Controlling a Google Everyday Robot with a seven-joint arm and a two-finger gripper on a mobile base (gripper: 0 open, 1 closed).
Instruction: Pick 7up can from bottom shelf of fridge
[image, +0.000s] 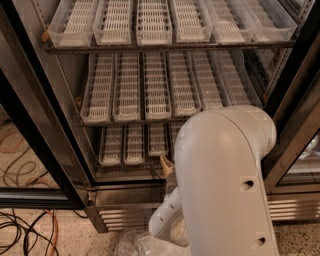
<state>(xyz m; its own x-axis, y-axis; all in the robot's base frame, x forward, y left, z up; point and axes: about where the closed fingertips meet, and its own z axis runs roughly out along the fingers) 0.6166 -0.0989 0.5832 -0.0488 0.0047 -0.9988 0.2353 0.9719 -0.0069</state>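
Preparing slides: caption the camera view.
Robot arm reaches the bottom shelf of the fridge, mostly hiding its gripper there; 7up can unseen.

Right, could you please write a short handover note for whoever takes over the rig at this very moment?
The gripper: only a tan tip shows, at the front edge of the bottom shelf; the rest is hidden behind the arm.
The 7up can: not in view. The three left lanes of the bottom shelf show no can; the arm hides the right lanes.
The fridge: door open, no can on the two upper racks.
Done: the gripper is at shelf height.
Left: locate the can, grasp it, draw it out.
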